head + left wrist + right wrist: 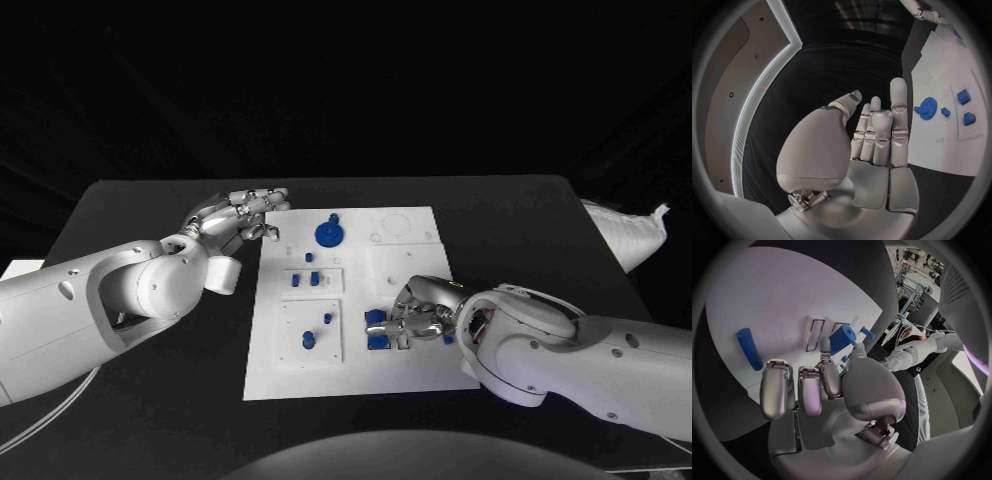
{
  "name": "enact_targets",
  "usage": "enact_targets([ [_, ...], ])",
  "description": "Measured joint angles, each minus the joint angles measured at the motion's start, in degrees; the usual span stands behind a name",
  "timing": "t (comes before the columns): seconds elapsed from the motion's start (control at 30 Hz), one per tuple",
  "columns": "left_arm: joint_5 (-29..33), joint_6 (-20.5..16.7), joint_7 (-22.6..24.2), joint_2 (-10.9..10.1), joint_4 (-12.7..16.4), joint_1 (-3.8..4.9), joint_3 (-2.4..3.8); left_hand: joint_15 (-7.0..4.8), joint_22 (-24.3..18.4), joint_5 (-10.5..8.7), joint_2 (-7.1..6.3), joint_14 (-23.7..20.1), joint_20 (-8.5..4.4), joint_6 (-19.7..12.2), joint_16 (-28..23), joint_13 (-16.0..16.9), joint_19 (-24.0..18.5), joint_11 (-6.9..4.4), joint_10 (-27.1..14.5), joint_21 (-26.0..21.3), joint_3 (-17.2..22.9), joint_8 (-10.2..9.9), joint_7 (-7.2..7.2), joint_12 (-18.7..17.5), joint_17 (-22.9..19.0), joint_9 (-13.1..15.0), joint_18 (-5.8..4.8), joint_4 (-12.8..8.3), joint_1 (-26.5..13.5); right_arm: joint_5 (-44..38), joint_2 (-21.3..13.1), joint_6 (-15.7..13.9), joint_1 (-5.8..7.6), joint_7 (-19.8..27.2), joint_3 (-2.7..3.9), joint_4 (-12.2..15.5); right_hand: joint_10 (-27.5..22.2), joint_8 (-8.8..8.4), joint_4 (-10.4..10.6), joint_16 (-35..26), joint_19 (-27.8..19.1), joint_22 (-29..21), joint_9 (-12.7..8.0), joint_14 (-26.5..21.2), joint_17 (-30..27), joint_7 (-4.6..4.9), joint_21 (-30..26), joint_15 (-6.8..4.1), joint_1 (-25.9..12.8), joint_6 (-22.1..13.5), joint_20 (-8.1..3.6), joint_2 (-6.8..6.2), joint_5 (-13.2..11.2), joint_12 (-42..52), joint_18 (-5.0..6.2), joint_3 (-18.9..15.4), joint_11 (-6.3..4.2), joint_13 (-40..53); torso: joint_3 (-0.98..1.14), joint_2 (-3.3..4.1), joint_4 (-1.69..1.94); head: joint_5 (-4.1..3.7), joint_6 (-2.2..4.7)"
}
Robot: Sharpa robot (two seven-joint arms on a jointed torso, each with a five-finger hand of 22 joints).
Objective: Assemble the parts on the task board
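Fingers of the right hand (414,318) are curled low over blue parts (378,330) at the task board's (289,375) near right; whether one is pinched cannot be told. The left hand (238,215), fingers extended and empty, is held beside the far edge. A slow, square approach is advised.

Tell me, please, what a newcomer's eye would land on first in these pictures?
Probably the white task board mid-table, bright against the black table and dotted with small blue parts, the largest a round blue gear near its far edge. Next, the silver hands: the right hand over the board's near right area, the left hand at its far left corner.
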Motion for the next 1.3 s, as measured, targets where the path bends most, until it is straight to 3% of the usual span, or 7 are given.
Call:
enact_targets([
  [0.2, 0.0, 0.0, 0.0, -0.15, -0.04, 0.0, 0.0, 0.0, 0.0, 0.0, 0.0, 0.0, 0.0, 0.0, 0.0, 0.0, 0.0, 0.0, 0.0, 0.0, 0.0, 0.0, 0.0, 0.0, -0.05, 0.0, 0.0, 0.0, 0.0, -0.46, -1.2, -0.33, -0.11, 0.87, 0.04, 1.1, -0.01, -0.22, -2.94, 0.0, 0.0, 0.24, 1.01, 0.0, 0.0, 0.0, 0.0, 0.01, 6.34, 0.0, 0.0, -1.01, 0.0, 0.23, 0.0, 0.86, 0.01, 0.32, 0.02, 0.02, -0.01, 0.26, -0.15],
  [0.3, 0.0, 0.01, 0.0, -0.15, -0.05, 0.0, 0.0, 0.15, -0.05, -0.23, 0.19, -0.15, 0.0, -0.01, 0.0, 0.05, 0.0, 0.2, -0.21, -0.2, -0.44, 0.0, 0.02, 0.33, -0.23, 0.0, 0.01, 0.11, -0.19, -0.7, -1.6, -0.39, -0.15, 1.23, 0.06, 1.19, -0.03, -0.22, -3.48, 0.0, 0.0, 0.43, 1.44, 0.0, -0.01, 0.0, 0.0, 0.02, 7.69, 0.0, 0.0, -0.75, 0.0, 0.88, 0.0, 1.07, 0.03, 0.32, 0.02, 0.02, -0.02, 0.29, -0.22],
  [0.77, 0.0, 0.01, -0.03, -0.07, -0.19, 0.0, -0.02, 0.21, -0.07, -0.23, 0.3, -0.22, 0.0, -0.21, 0.0, 0.08, 0.0, 0.3, -0.3, -0.23, -0.65, 0.15, 0.21, 0.34, -0.26, 0.0, 0.01, 0.17, -0.3, -1.2, -0.98, -0.16, -0.28, 1.39, 0.01, -0.27, -0.22, -0.22, -3.45, 0.0, 0.0, 0.92, 2.08, 0.01, -0.01, -0.38, 0.24, 0.05, 8.62, 0.37, 0.0, 0.55, 0.67, 1.68, 0.0, 1.04, 0.23, 0.32, -0.04, -0.04, 0.03, 0.03, -0.09],
  [0.93, 0.0, 0.01, -0.05, -0.1, -0.24, 0.0, -0.05, 0.21, -0.07, -0.23, 0.3, -0.21, 0.0, -0.21, 0.0, 0.08, 0.0, 0.3, -0.3, -0.23, -0.64, 0.23, 0.21, 0.34, -0.28, 0.0, 0.0, 0.17, -0.3, -1.13, -2.25, -0.71, -0.31, 1.96, 0.01, 0.46, -0.12, -0.59, -2.2, 0.0, 0.0, 0.62, 2.26, 0.01, -0.01, -0.2, 0.24, 0.05, 8.44, 0.2, 0.01, 0.69, 0.67, 1.74, 0.0, -0.21, 0.13, 0.32, -0.07, -0.07, 0.05, 0.02, 0.01],
  [1.03, 0.0, 0.01, -0.06, -0.18, -0.24, 0.0, -0.08, 0.21, -0.07, -0.23, 0.3, -0.21, 0.0, -0.21, 0.0, 0.13, 0.0, 0.3, -0.3, -0.23, -0.64, 0.23, 0.21, 0.64, -0.29, 0.0, 0.0, 0.17, -0.3, -0.67, -4.68, -1.95, -0.3, 3.19, 0.01, 1.62, -0.1, -2.03, -2.13, 0.0, 0.0, 0.31, 2.07, 0.02, -0.02, 0.44, 0.24, 0.05, 8.44, -1.72, 0.0, 0.69, 2.03, 1.55, 0.0, -0.28, 0.15, 0.32, -0.07, -0.07, 0.03, -0.07, 0.1],
  [1.2, 0.0, 0.01, -0.07, -0.35, -0.18, 0.0, -0.1, 0.21, -0.07, -0.23, 0.3, -0.21, 0.0, -0.21, 0.0, 0.13, 0.0, 0.3, -0.3, -0.22, -0.64, 0.23, 0.21, 0.64, -0.28, 0.0, 0.0, 0.17, -0.3, 0.41, -9.35, -4.0, 0.32, 6.18, 0.01, 3.6, -0.24, -3.89, -2.96, 0.0, 0.0, 0.0, 1.59, 0.33, -0.02, 1.39, -0.04, 0.37, 9.88, -2.85, 0.01, 1.03, 4.55, 0.02, 0.0, 0.55, 1.06, 3.86, -0.1, -0.05, -0.04, -0.52, 0.36],
  [1.3, 0.0, 0.0, -0.07, -0.48, -0.09, 0.0, -0.11, 0.21, -0.07, -0.23, 0.3, -0.21, 0.0, -0.21, 0.0, 0.13, 0.0, 0.3, -0.3, -0.22, -0.64, 0.23, 0.21, 0.64, -0.28, 0.0, 0.0, 0.17, -0.3, 0.52, -12.05, -4.62, 1.06, 7.51, 0.04, 4.01, -0.54, -4.8, -4.52, 0.0, -0.22, 0.0, 1.23, 0.21, -0.02, 1.49, -0.04, 0.68, 12.29, -2.95, 0.23, 1.26, 7.5, -1.0, 0.0, 1.5, 1.37, 8.36, -0.12, -0.01, -0.15, -1.3, 0.62],
])
